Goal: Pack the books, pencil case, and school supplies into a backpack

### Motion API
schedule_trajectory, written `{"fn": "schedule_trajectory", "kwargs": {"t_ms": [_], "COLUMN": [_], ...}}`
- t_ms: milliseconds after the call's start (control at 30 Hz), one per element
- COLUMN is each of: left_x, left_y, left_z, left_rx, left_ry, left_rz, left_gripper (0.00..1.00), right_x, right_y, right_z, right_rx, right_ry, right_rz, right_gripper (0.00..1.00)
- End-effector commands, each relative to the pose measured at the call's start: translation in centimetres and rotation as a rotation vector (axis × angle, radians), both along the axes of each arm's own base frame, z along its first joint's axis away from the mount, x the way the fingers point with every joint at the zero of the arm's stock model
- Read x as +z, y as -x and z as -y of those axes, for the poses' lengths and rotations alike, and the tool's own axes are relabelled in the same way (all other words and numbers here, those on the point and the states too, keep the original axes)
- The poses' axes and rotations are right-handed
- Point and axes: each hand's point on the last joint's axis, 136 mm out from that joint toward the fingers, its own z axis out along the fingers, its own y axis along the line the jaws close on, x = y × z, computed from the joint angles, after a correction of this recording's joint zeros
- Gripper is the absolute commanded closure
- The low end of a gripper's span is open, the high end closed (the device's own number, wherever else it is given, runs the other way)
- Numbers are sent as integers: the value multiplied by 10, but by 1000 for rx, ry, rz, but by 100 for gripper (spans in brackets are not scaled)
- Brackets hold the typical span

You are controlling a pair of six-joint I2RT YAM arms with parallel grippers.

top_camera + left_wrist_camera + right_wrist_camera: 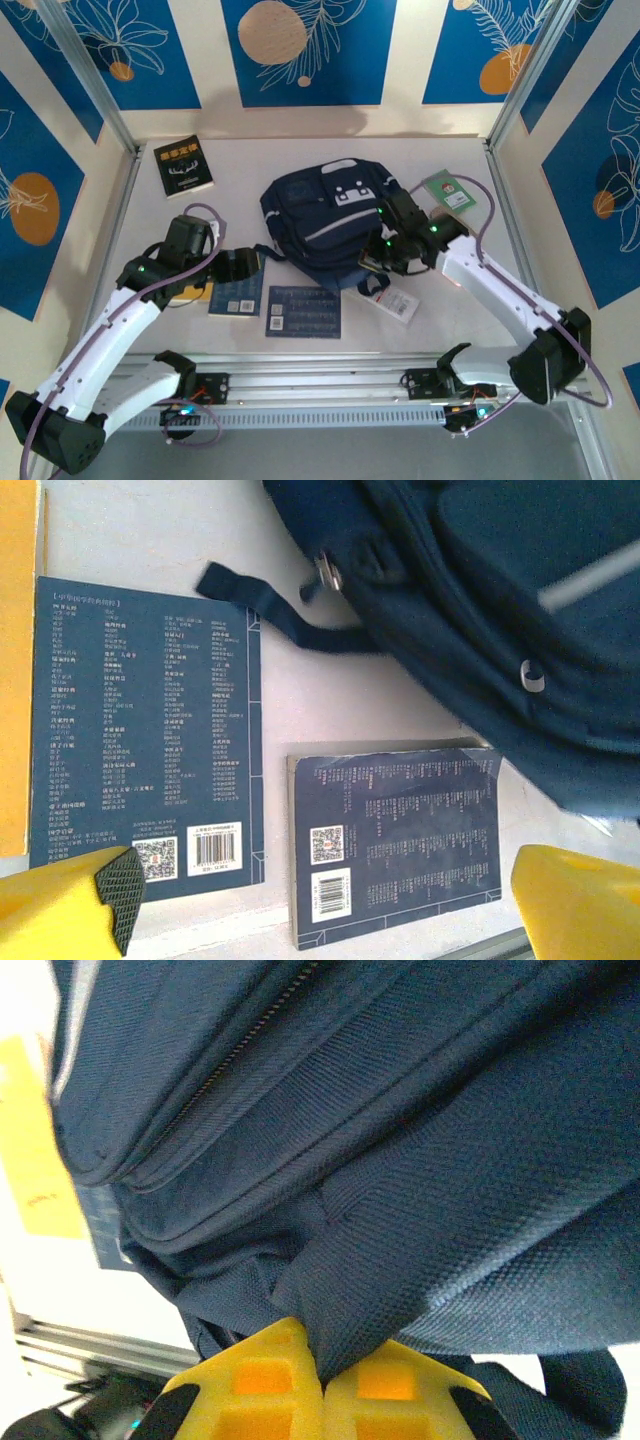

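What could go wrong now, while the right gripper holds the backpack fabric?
The right gripper pinches only a small fold of the backpack; the fabric could slip out.
The backpack's edge hangs over a corner of the smaller dark blue book, so pulling the bag may shift that book under the open left gripper.

The counter (255, 165) is a pale, flat surface. A navy backpack (335, 220) lies at its centre. A black book with yellow title (183, 167) lies flat in the far left corner, well apart from the backpack. A green booklet (458, 192) lies at the far right, just beside the backpack. Along the near side, the left dark blue book (237, 292) and the right dark blue book (303, 311) lie barcodes up, near each other but apart. A yellow-orange book (188, 293) lies just beside the left one. A white packet with red print (397, 301) lies near the backpack's lower right edge.
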Motion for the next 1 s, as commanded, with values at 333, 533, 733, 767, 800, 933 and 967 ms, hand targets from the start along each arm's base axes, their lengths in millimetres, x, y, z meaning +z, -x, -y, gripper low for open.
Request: {"fn": "schedule_trajectory", "kwargs": {"t_ms": [333,533,733,767,800,933,967], "left_x": [-18,-37,-64,-70,-78,-103,-107], "left_y": [-36,-50,-61,-65,-68,-83,-87], "left_z": [40,71,90,89,88,88,87], "left_rx": [-195,-343,-489,-487,-490,-505,-511], "left_ry": [-12,4,-161,-187,-213,-285,-306], "left_rz": [47,51,102,95,79,54,56], "left_gripper": [28,33,39,39,39,40,40], "right_x": [-52,-60,-66,-67,-68,-70,-69], "right_y": [5,-20,-36,-38,-39,-43,-44], "right_z": [49,48,40,39,39,43,43], "right_rx": [-127,-227,-224,-220,-216,-226,-223], "right_ry": [-68,-293,-388,-388,-381,-383,-389], "right_rz": [-123,-187,-203,-207,-209,-193,-190], "right_gripper": [100,100,100,100,100,100,100]}}
